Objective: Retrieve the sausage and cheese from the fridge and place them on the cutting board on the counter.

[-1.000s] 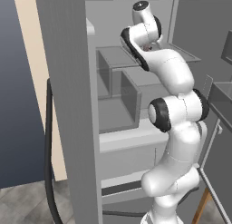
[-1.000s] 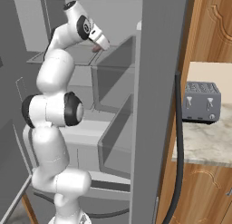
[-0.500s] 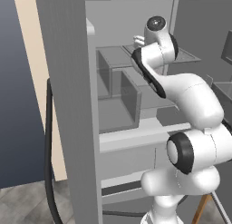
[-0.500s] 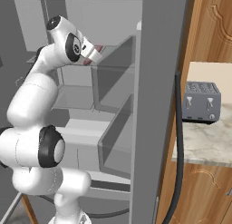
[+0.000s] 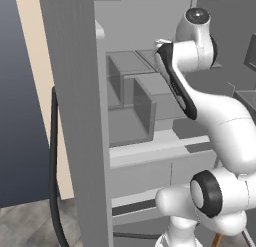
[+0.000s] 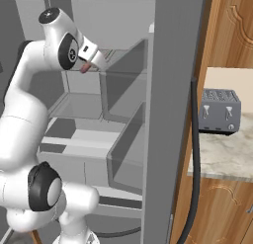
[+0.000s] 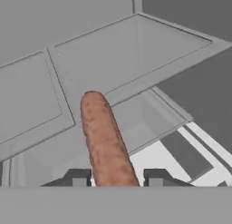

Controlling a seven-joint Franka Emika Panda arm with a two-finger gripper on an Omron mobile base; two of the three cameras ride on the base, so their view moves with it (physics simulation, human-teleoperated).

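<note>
Holding the sausage [image 7: 105, 143] between its two dark finger tips [image 7: 78, 177], the gripper [image 7: 117, 178] is nearly closed, with one tip on each side of the sausage's near end. In the hand view the sausage is reddish-brown with a rounded far end, and it points away from the camera, up over the grey shelves. No part of it touches a shelf, so it is lifted in the air.

From the right base view, a small piece of the sausage [image 6: 85, 67] shows as a reddish spot just under the white hand, near the gripper [image 6: 91, 65]. The white arm [image 6: 24, 109] rises from the lower left, bends at a dark joint and reaches up into the open fridge [image 6: 123, 90]. The hand is at the level of the upper shelf, in front of the grey back wall.

In the left base view the same arm [image 5: 220, 126] comes from the lower right and its wrist [image 5: 192, 41] is high inside the fridge [image 5: 135, 106], above the clear bins. The gripper itself I cannot make out well there, because the wrist covers it.

Farther in, the fridge interior is grey with shelves and transparent bins [image 5: 145, 108], and a lighter drawer front is below them. The grey fridge door [image 6: 173, 114] stands open at the right side, with its dark vertical bar handle [image 6: 193, 154] beside it.

Beyond the door, a grey toaster [image 6: 219, 111] stands on the marbled counter [image 6: 222, 159], which lies over brown wooden cabinets [image 6: 222, 208].
</note>
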